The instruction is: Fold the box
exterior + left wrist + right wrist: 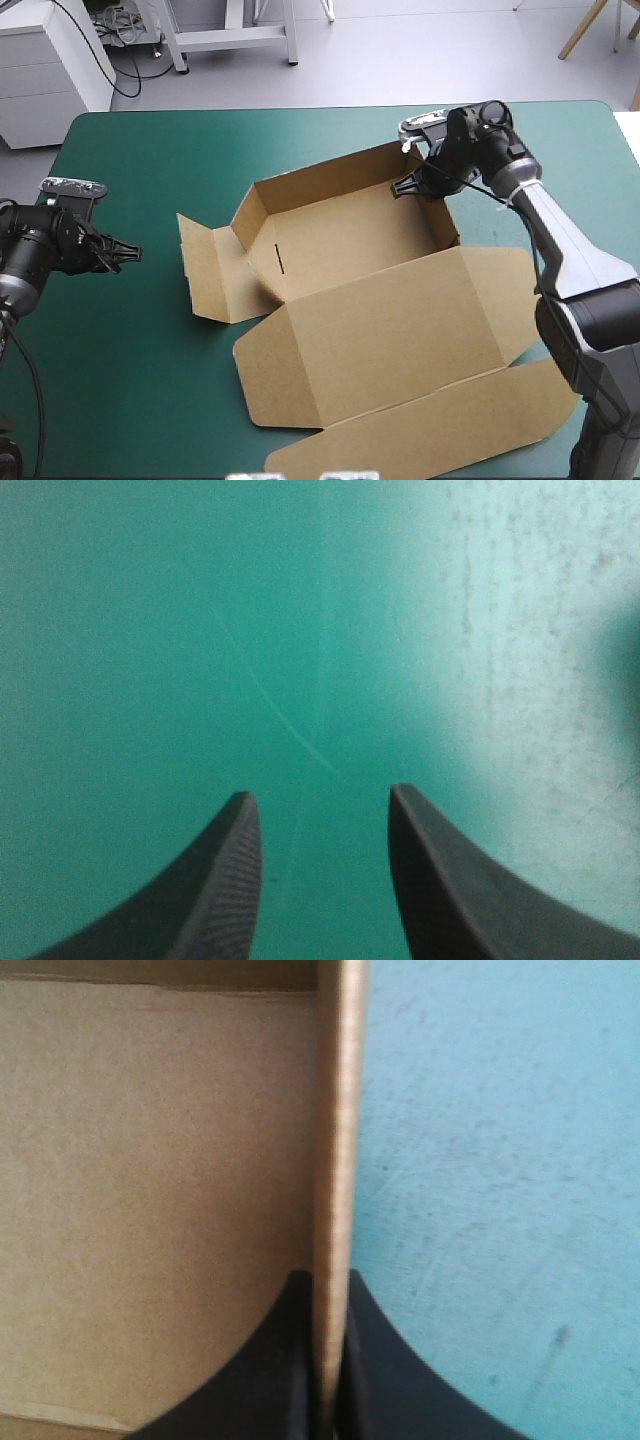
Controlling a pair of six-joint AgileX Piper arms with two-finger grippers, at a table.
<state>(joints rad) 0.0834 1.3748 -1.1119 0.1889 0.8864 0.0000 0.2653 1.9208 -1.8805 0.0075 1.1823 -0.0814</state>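
The brown box (350,240) sits mid-table as an open tray with walls raised, its big lid panel (400,330) lying flat toward the near edge and a side flap (215,270) spread out on the left. My right gripper (418,183) is at the tray's far right corner, shut on the upright right wall (335,1160), one finger inside the tray and one outside. My left gripper (130,253) hovers low over the teal-green cover left of the box, open, with nothing between its fingers (215,890).
Bare teal-green cover (130,380) lies around the left gripper and along the table's far edge. The lid's outer flap (440,430) reaches the near edge at the middle.
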